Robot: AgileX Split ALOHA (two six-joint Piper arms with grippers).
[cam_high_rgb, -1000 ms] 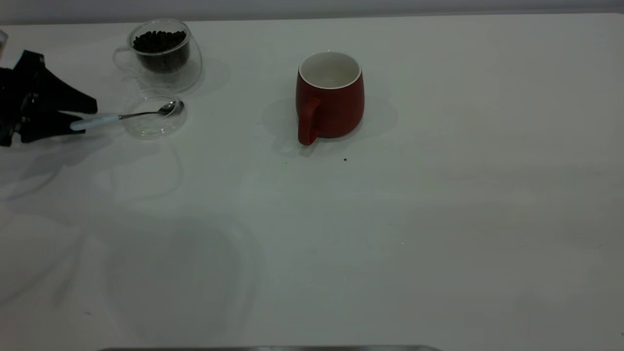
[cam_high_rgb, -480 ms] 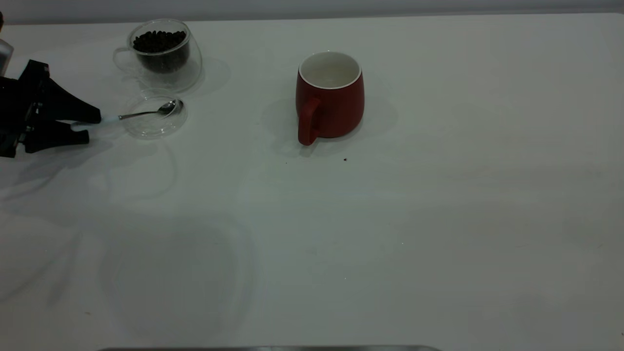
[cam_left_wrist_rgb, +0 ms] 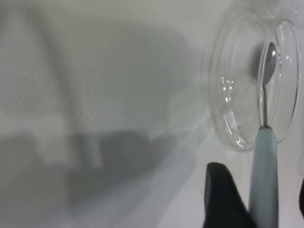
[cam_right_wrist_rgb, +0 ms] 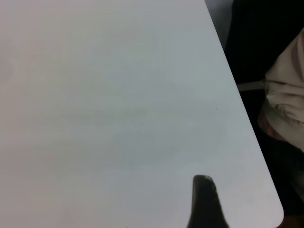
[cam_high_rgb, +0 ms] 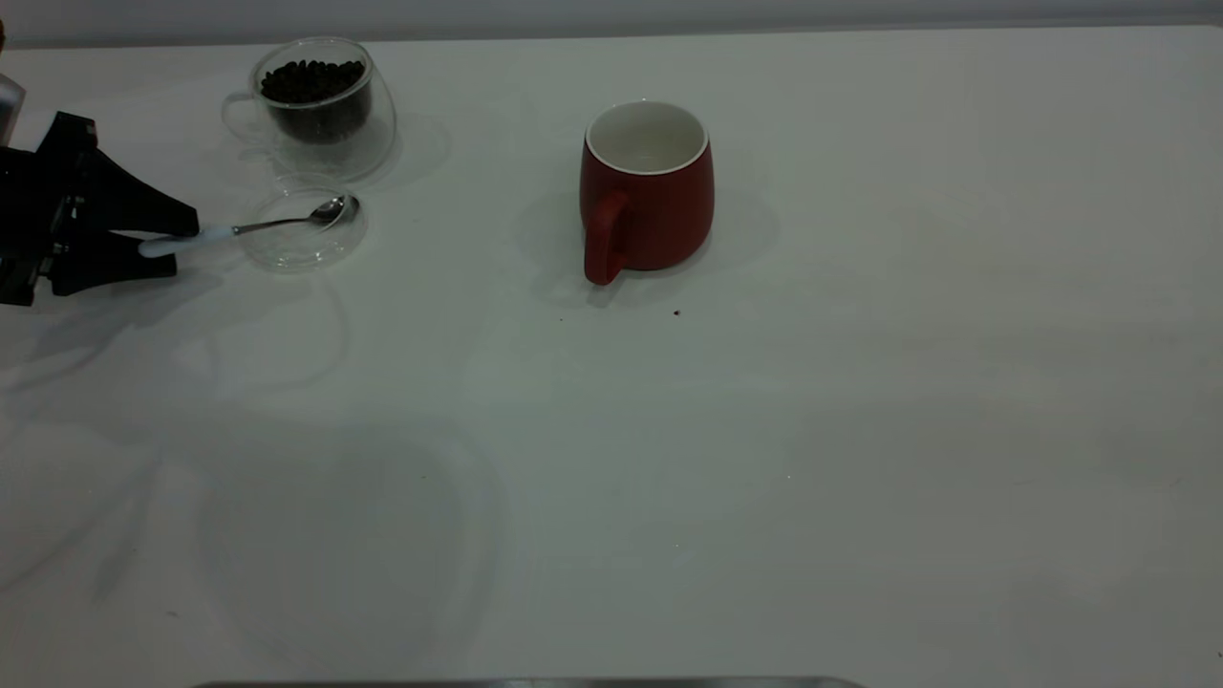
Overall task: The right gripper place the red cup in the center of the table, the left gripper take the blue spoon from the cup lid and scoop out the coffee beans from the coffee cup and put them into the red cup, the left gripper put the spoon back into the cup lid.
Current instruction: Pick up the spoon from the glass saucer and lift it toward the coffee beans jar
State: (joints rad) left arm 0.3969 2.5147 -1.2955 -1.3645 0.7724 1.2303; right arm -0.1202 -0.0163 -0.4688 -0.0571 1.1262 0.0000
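My left gripper [cam_high_rgb: 162, 241] has slid in around the spoon [cam_high_rgb: 250, 228] handle, fingers narrowed but not clearly clamped; spoon remains on the lid [cam_high_rgb: 304, 232], so closing comes next.

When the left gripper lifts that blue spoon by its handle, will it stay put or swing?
The blue spoon looks rigid, so no flexing. The left gripper straddles only the handle's tip, so the metal bowl may droop. The smooth handle might slip; its bowl could nudge the light cup lid.

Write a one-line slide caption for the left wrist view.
Left tool straddles the blue spoon handle, its bowl resting in the clear cup lid on the white table.
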